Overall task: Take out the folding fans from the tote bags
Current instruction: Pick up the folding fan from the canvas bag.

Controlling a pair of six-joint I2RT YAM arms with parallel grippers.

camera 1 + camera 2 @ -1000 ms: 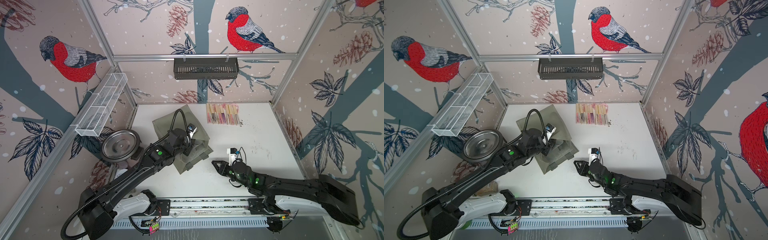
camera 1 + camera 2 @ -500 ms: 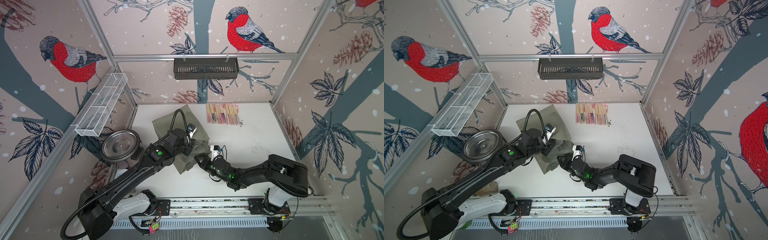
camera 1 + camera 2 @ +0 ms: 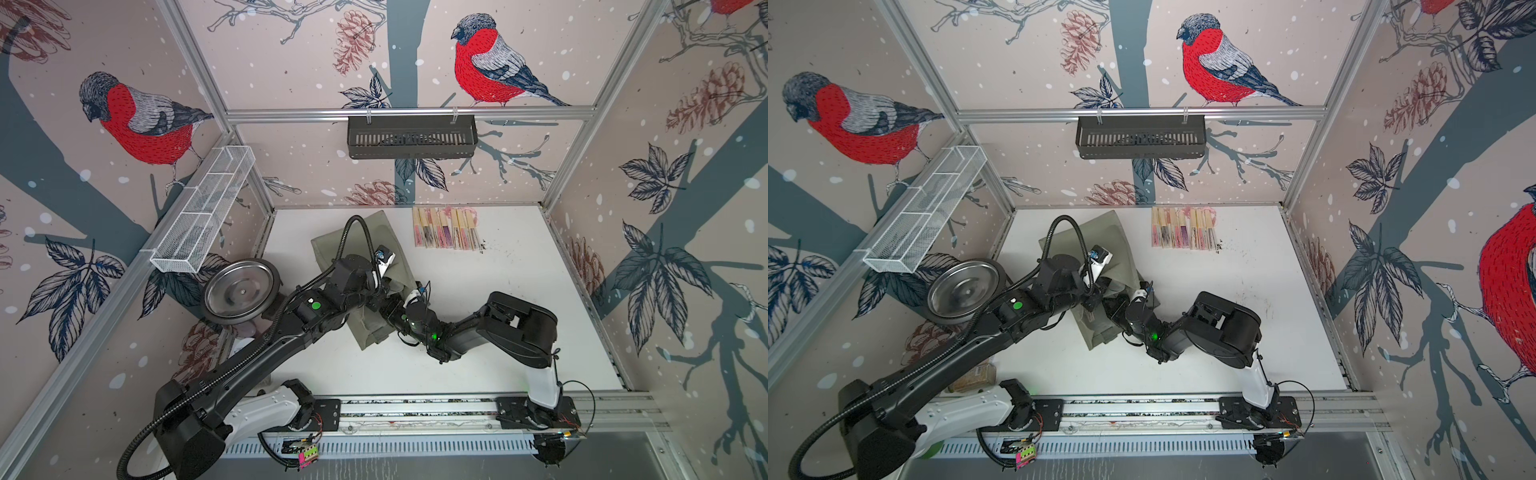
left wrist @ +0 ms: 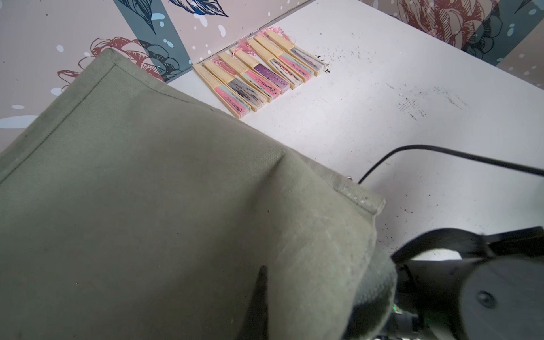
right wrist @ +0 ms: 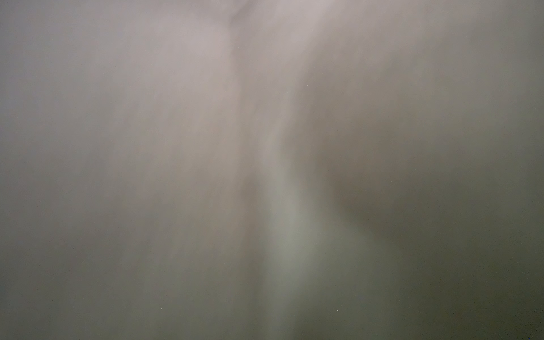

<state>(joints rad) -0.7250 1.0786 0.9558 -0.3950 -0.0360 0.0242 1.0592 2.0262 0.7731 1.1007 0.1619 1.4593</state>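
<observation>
Top views, left fingers (image 3: 377,288) pinching tote bag (image 3: 365,332); right fingers (image 3: 386,308) inside it, grip hidden

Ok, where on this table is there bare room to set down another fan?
Widest bare patch: the table right of the row of fans, out to the right wall, beyond the right arm. A narrower strip runs between the tote bag and the front rail. Crowded: the tote bag itself, where the left arm and right arm meet.
</observation>
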